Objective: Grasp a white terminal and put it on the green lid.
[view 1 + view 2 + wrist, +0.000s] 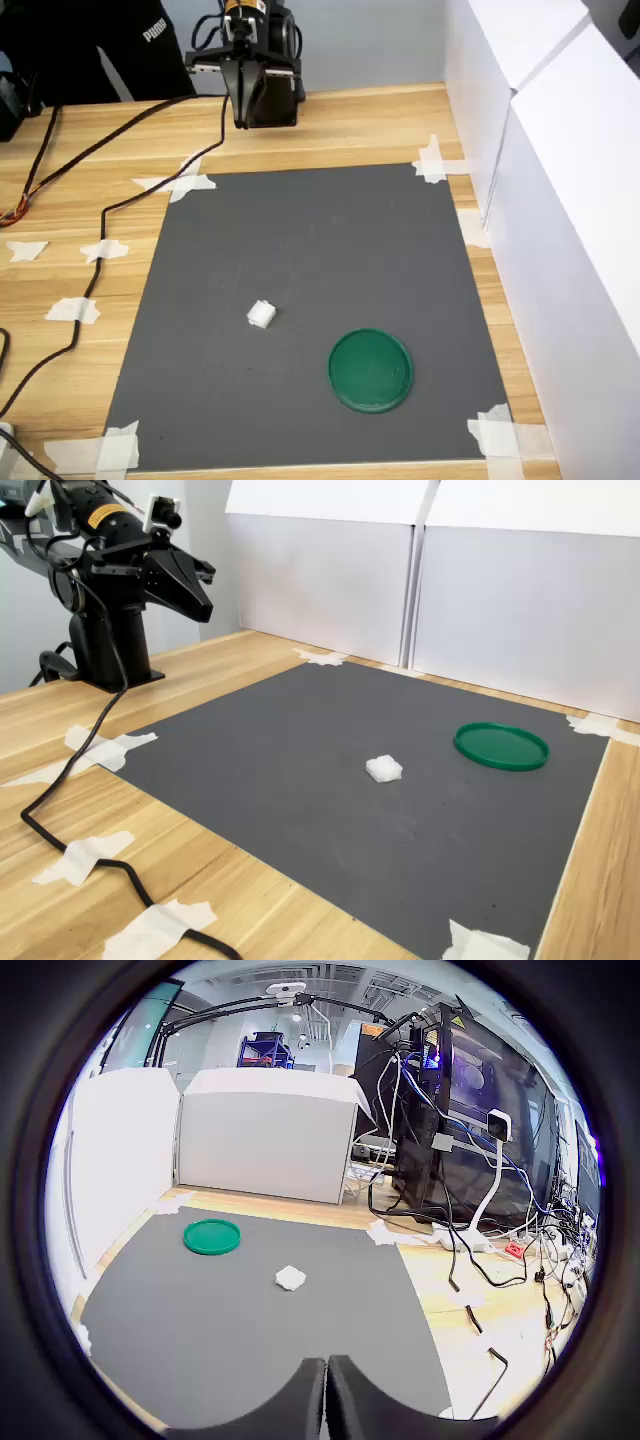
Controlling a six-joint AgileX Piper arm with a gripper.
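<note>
The white terminal [261, 315] [290, 1278] [384, 769] lies on the grey mat, a small blocky piece. The green lid [370, 369] [212, 1236] [501, 746] rests flat on the mat a short way from it, near the mat's front edge in the first exterior view. My gripper [243, 122] [326, 1385] [205, 605] hangs above the far edge of the table by the arm's base, well away from both. Its two black fingers touch along their length in the wrist view, shut with nothing between them.
The grey mat [320, 260] is taped to the wooden table. White panels [560, 200] wall the first exterior view's right side. Black cables [90, 270] run over the wood at that same view's left. Tape scraps [70, 310] lie beside the mat.
</note>
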